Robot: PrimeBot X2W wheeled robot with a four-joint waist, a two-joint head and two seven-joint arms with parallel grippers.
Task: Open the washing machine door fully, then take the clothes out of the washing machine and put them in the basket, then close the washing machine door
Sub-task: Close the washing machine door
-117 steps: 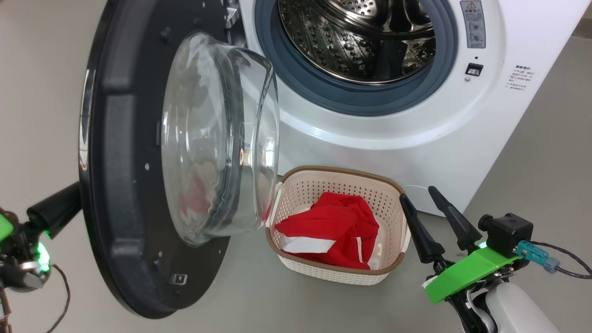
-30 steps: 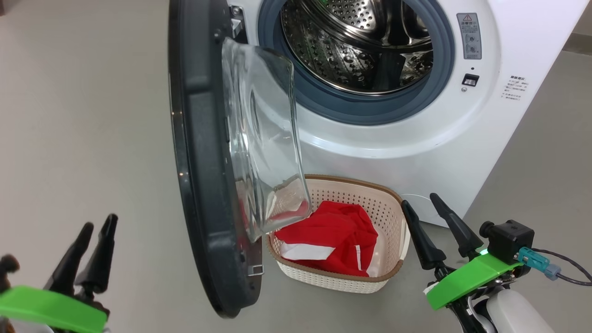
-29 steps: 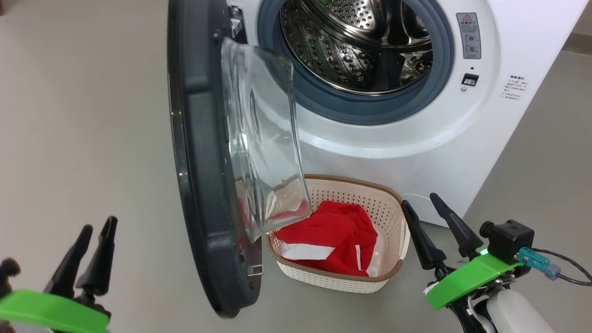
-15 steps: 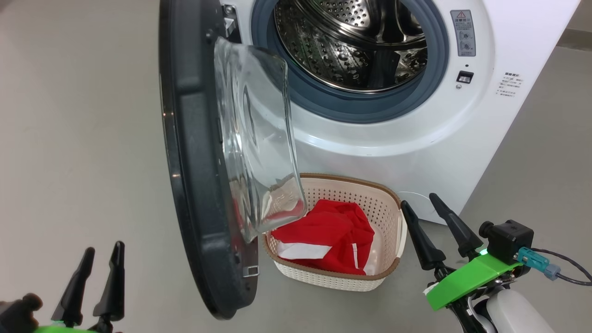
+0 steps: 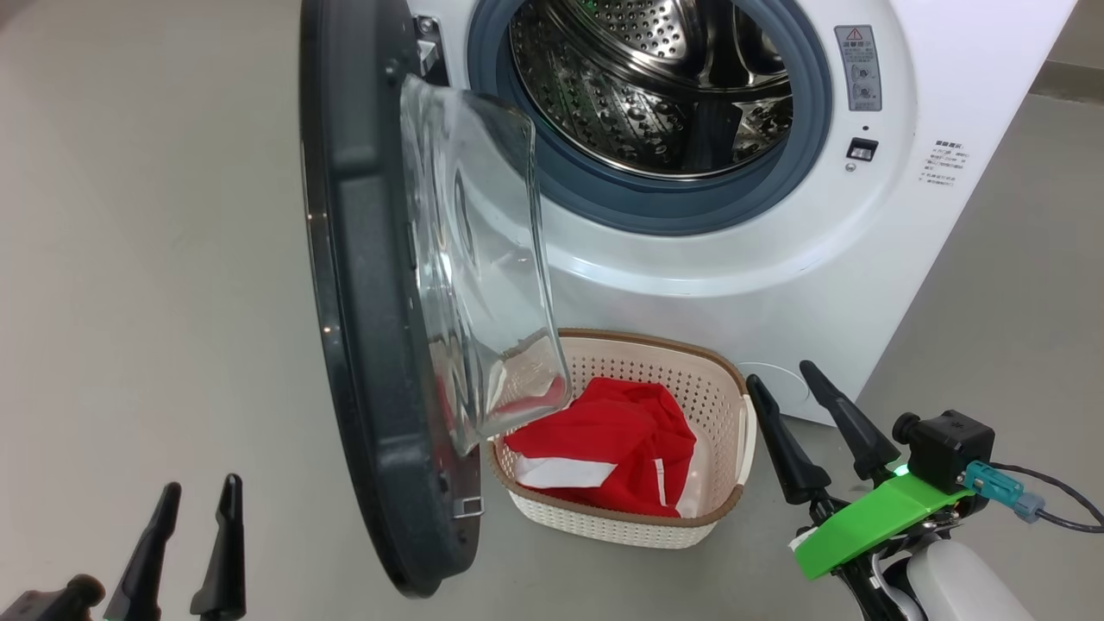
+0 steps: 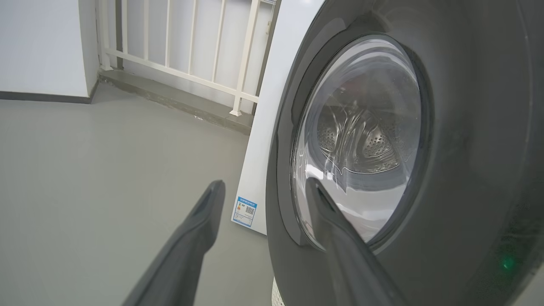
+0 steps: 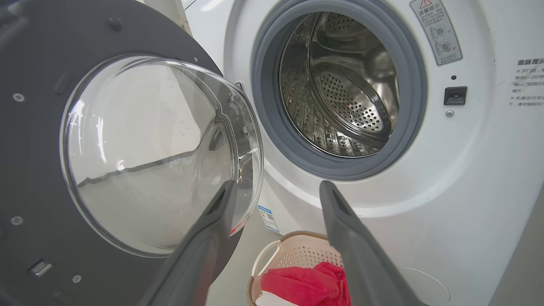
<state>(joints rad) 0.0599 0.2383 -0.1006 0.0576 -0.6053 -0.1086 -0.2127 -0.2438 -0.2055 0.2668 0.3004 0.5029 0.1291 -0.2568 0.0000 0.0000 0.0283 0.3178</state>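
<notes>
Looking down, I saw the clothes [image 5: 604,435] piled in the basket [image 5: 604,528] on the floor [image 5: 129,216] in front of the washing machine [image 5: 733,285]; its drum [image 5: 655,86] showed bare steel. The washing machine door [image 5: 362,345] stood open btwn the L gripper [image 5: 202,483] & R gripper [image 5: 779,373], both w/ fingers spread, gripping nothing.

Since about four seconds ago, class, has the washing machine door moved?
Yes. The washing machine door has swung partway shut, its ring now nearer the grey-blue gasket.
</notes>
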